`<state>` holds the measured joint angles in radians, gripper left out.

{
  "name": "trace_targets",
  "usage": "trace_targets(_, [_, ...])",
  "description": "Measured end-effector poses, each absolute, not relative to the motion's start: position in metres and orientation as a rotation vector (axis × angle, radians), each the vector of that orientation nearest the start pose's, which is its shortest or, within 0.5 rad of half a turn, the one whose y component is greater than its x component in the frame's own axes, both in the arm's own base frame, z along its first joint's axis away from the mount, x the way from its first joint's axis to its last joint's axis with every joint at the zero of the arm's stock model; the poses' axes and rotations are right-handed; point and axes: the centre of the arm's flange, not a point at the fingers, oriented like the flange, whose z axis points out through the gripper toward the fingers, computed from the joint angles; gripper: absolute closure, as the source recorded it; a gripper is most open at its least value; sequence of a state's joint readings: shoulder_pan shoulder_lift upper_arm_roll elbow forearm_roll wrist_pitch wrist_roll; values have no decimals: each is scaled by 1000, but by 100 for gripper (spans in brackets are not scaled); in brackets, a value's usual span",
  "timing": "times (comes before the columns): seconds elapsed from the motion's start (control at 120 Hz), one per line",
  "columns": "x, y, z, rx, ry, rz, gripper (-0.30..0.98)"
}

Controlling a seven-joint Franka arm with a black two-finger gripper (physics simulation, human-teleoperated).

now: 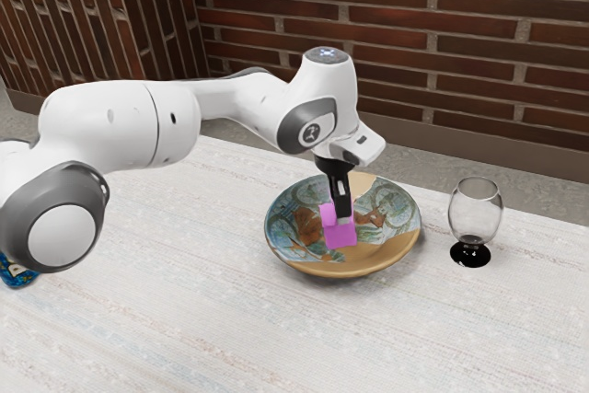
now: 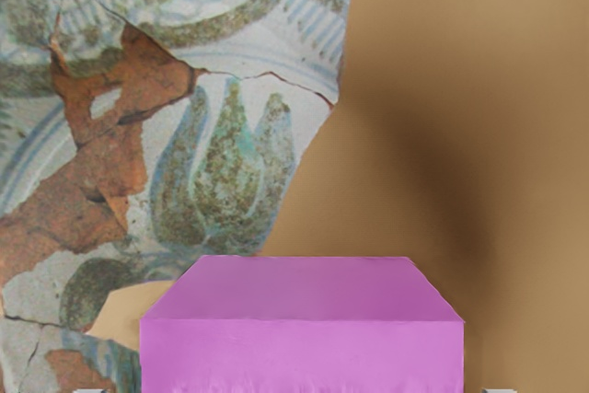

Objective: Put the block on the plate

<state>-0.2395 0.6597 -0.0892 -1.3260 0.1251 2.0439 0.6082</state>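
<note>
White, rounded robot arm (image 1: pixel 120 121) with a black gripper (image 1: pixel 341 216).
At eight o'clock, a white disc (image 1: pixel 62 236) in a dark grey collar; at the wrist's twelve, a grey cap (image 1: pixel 327 55) with pale marks; at its seven, a grey panel (image 1: pixel 294 126) with a round emblem (image 1: pixel 311 132).

Pinkish-purple block (image 1: pixel 340 235), tan plate (image 1: pixel 391 250) with blue-green floral patterning, streaked white table (image 1: pixel 184 319), dark-red brickwork (image 1: pixel 479 39)

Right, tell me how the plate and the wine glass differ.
The plate is wide and low; the wine glass is narrow and tall. The plate is opaque, patterned and partly tan; the wine glass is clear with a black foot. Both are round and stand on the table.
</note>
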Motion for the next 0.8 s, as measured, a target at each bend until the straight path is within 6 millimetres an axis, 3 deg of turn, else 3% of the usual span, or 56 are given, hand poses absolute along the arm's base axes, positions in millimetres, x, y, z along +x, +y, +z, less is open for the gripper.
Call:
trace_targets(0.258, [703, -223, 364, -2706, 1423, -82, 4])
trace_targets(0.508, [696, -226, 388, -2689, 1405, -77, 1])
trace_targets(0.717, [680, -212, 451, -2697, 1355, -83, 1])
trace_targets(0.8, [674, -206, 464, -2709, 1335, -68, 0])
